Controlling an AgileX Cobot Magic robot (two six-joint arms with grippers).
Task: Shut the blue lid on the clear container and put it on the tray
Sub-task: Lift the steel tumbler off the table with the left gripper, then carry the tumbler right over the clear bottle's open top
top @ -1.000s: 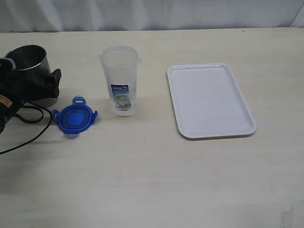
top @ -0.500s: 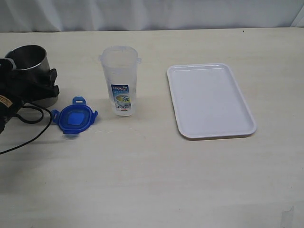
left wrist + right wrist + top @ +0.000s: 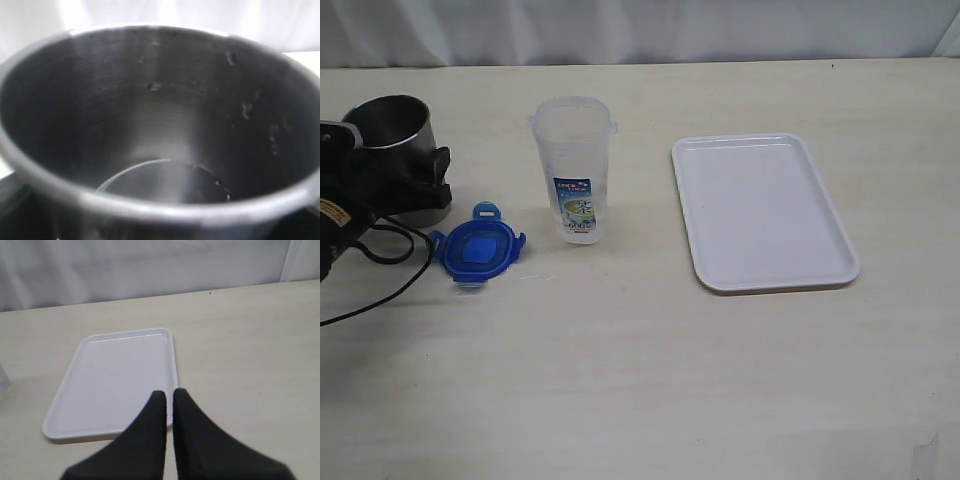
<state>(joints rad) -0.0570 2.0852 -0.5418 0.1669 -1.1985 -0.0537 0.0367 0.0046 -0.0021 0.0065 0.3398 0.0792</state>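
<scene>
The clear container (image 3: pixel 575 170) stands upright and uncovered on the table, its label facing the camera. Just to its left the blue lid (image 3: pixel 477 248) lies flat on the table, apart from it. The white tray (image 3: pixel 775 145) lies to the right with nothing on it, and shows in the right wrist view as well (image 3: pixel 115 380). My left gripper (image 3: pixel 405 170) is at the far left, its black fingers (image 3: pixel 438 175) closed against the sides of a steel cup (image 3: pixel 388 120), beside the lid. My right gripper (image 3: pixel 169 392) is shut on nothing, well short of the tray.
The steel cup's inside (image 3: pixel 160 125) fills the left wrist view and looks to have nothing in it. A black cable (image 3: pixel 390 270) loops over the table beside the lid. A white curtain (image 3: pixel 640 30) closes the table's far side.
My left gripper's fingers have drawn in against the steel cup, and the cup has shifted slightly to the right with them. Lid, container, tray and right gripper stay put.
</scene>
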